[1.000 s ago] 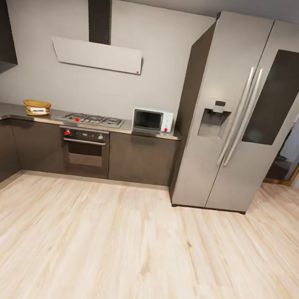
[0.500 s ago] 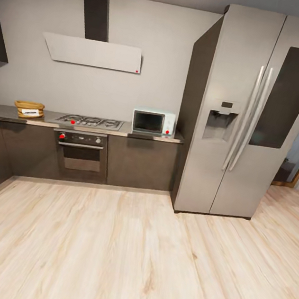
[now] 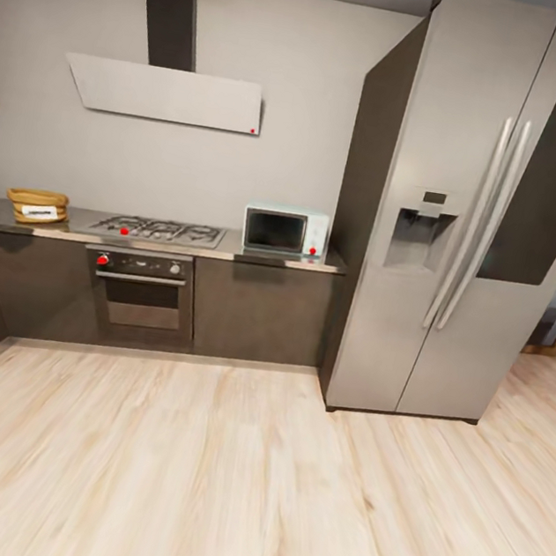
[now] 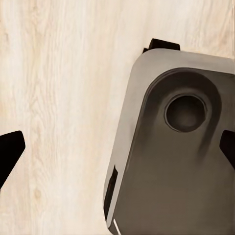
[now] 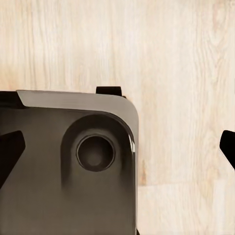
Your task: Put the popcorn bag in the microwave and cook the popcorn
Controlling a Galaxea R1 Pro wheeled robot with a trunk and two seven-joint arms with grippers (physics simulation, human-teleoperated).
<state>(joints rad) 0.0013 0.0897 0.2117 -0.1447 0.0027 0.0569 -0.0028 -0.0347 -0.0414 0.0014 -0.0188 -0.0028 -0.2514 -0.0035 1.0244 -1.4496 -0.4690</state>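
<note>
The tan popcorn bag point(image 3: 36, 206) with its white label stands at the far left end of the grey countertop point(image 3: 228, 251). Further right on the same countertop, beside the fridge, sits the pale microwave point(image 3: 285, 230) with its dark glass door shut. In the left wrist view my left gripper point(image 4: 117, 152) hangs open above the wooden floor and my own grey base, holding nothing. The right wrist view shows my right gripper point(image 5: 119, 152) open and empty as well. Both are far from the counter.
A steel gas hob point(image 3: 159, 229) and built-in oven point(image 3: 142, 291) lie between bag and microwave, under a white hood point(image 3: 167, 94). A tall steel fridge point(image 3: 474, 218) stands right of the counter. Pale wood floor point(image 3: 222, 475) stretches to the cabinets.
The whole head view has shifted: the counter and fridge look nearer and sit a bit lower. The camera moved; bag and microwave stayed put.
</note>
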